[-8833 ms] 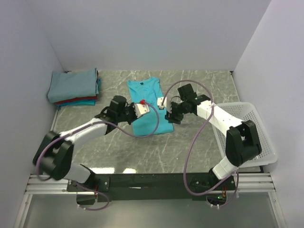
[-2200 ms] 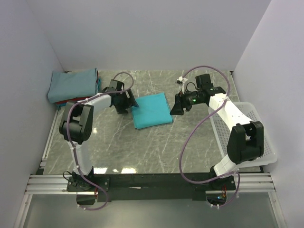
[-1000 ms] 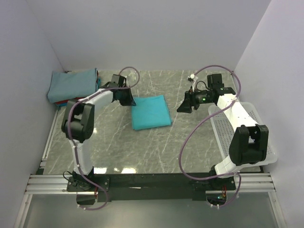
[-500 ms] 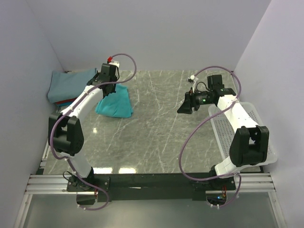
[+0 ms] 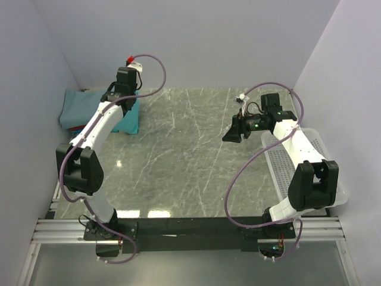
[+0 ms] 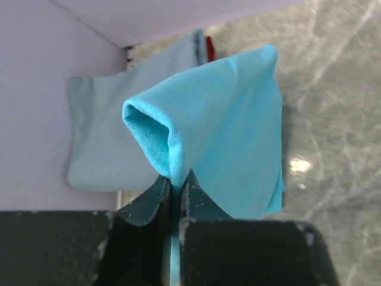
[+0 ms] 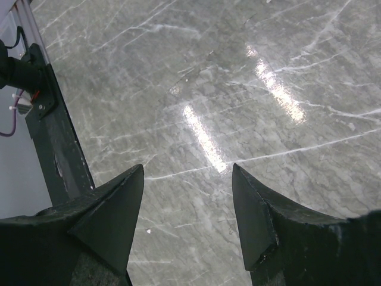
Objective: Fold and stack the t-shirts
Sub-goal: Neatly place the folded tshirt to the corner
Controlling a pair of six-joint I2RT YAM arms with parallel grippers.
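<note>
At the far left corner of the table (image 5: pixel 196 167), the left gripper (image 6: pixel 177 182) was clamped shut on a folded edge of the turquoise t-shirt (image 6: pixel 232 119), which hung below it. The stack of folded t-shirts (image 5: pixel 83 107) lay just beside it, toward the left wall, so placing it likely called for a short carry that way. The right gripper (image 7: pixel 187 179), jaws apart and holding nothing, hovered well apart over bare marble.

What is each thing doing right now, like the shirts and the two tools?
left tool, shut on the turquoise t-shirt
turquoise t-shirt, lifted, dangling
right tool, open, holding nothing
shirt stack, folded, piled in far left corner
white basket, upright on the right side
</note>
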